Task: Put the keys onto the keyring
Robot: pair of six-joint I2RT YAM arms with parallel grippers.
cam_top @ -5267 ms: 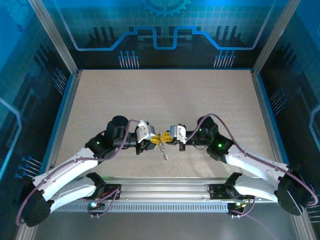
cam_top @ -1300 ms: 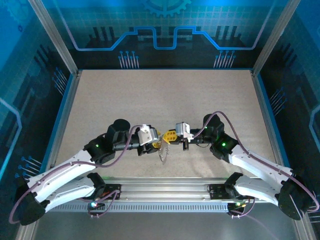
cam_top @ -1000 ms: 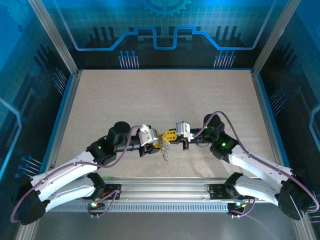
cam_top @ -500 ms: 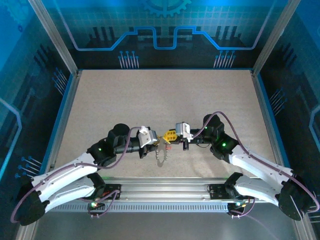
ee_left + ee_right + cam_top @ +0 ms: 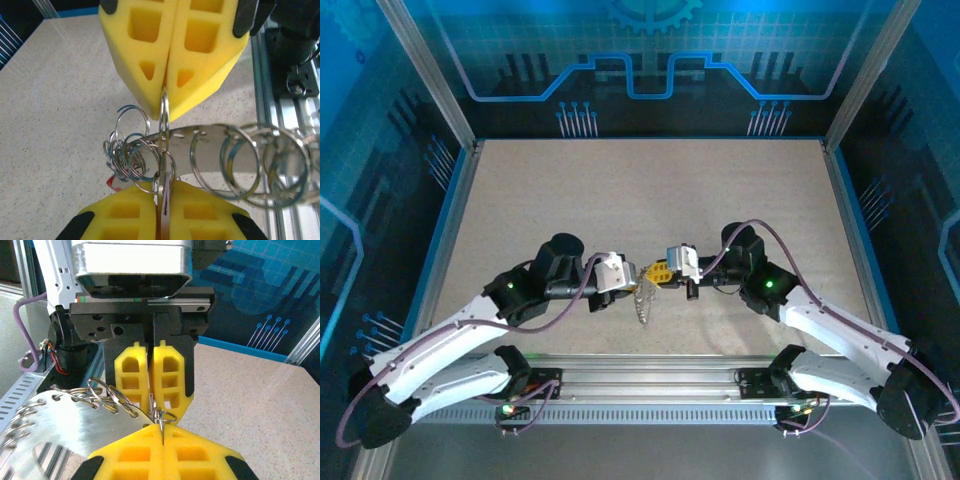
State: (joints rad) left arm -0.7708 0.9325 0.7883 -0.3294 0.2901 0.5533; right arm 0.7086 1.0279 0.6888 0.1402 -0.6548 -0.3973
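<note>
Right, we've got the yellow-padded left end effector [image 5: 161,195] pinched tight on a thin flat metal piece and right end effector [image 5: 167,95] pinched tight on the thin grey wire keyring [image 5: 163,117], held edge-on between them above the speckled beige worktop [image 5: 60,100], so we'd grip firmly and pry its coil gently.

Left fingers [image 5: 115,215] and right fingers [image 5: 205,45] are bright yellow foam with black backing. The keyring [image 5: 163,112] is silver-grey, like the other rings [image 5: 131,150], with a red fleck [image 5: 113,183] at their 7 o'clock. The surface [image 5: 640,200] is beige and finely speckled. The walls [image 5: 640,60] are blue with paler circuit lines.
</note>
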